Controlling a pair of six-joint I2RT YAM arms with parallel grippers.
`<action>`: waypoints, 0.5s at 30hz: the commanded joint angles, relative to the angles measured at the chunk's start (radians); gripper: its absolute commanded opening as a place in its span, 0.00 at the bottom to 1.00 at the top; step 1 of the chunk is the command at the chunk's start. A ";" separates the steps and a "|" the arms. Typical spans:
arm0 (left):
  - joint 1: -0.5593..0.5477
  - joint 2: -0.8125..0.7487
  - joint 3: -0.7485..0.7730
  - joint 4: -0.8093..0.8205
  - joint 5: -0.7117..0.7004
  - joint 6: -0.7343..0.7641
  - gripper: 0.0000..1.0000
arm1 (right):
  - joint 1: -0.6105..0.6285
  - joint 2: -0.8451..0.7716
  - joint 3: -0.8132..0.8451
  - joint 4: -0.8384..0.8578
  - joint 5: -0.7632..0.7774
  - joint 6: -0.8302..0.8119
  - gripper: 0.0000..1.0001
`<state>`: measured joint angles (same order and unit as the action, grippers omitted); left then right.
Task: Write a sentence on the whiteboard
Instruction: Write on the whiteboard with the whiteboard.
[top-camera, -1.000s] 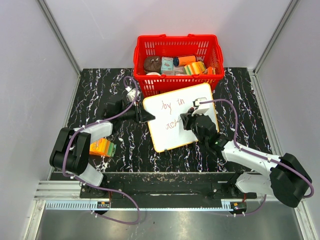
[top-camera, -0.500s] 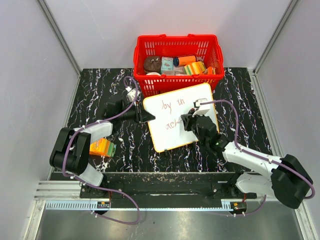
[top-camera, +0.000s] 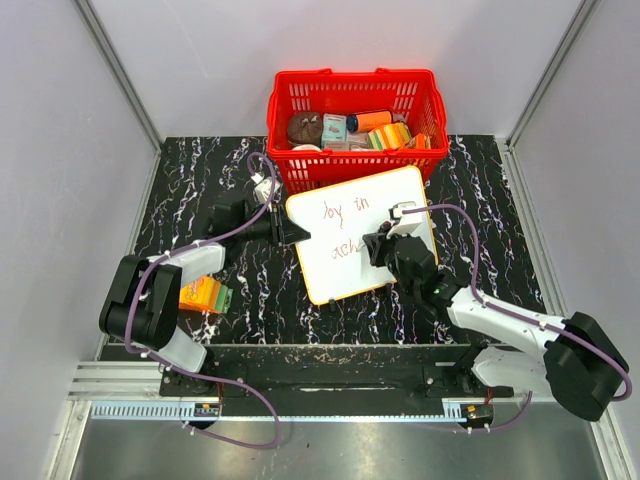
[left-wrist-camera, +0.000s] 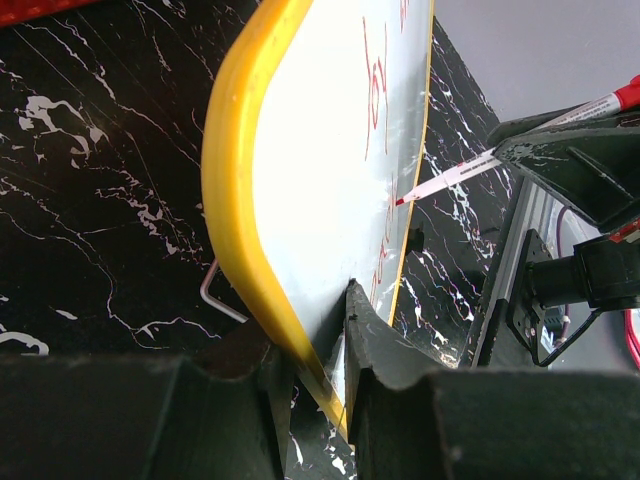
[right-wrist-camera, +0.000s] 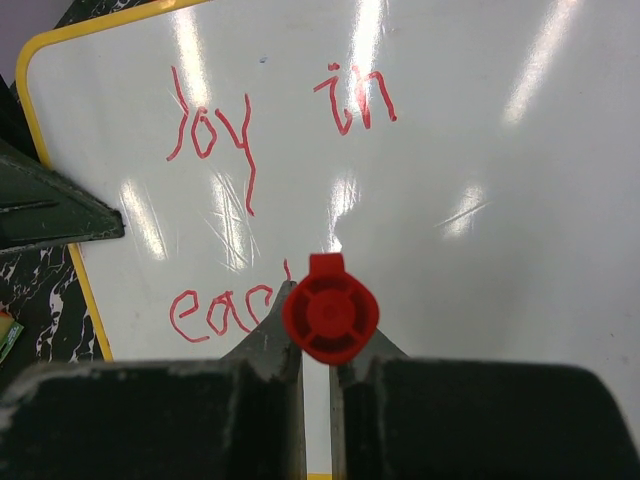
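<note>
Whiteboard (top-camera: 340, 275) stood propped at a slant on the desk (top-camera: 200, 180) just in front of the red basket (top-camera: 355, 85). Left fingers (left-wrist-camera: 385, 345) clamped its yellow rim. Right fingers (right-wrist-camera: 265, 345) gripped a red marker (right-wrist-camera: 330, 320) (tip at the board), the sentence (right-wrist-camera: 360, 105) unfinished.

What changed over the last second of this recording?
The right hand, shut on the red marker, crept slightly right and toward the near edge along the second line of the sentence on the whiteboard. Nothing was taken or released. The left hand stays clamped on the board's left edge; red basket and orange box unmoved.
</note>
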<state>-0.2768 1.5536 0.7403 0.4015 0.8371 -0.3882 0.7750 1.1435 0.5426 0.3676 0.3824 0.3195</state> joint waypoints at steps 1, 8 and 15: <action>-0.029 0.036 -0.002 -0.070 -0.142 0.198 0.00 | -0.011 -0.014 -0.009 -0.006 -0.010 0.012 0.00; -0.029 0.034 -0.001 -0.072 -0.142 0.201 0.00 | -0.011 -0.033 -0.003 -0.002 -0.005 0.009 0.00; -0.029 0.033 -0.002 -0.073 -0.142 0.201 0.00 | -0.011 -0.163 0.005 0.019 -0.042 -0.005 0.00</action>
<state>-0.2768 1.5536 0.7406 0.4007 0.8368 -0.3882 0.7738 1.0737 0.5388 0.3500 0.3698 0.3206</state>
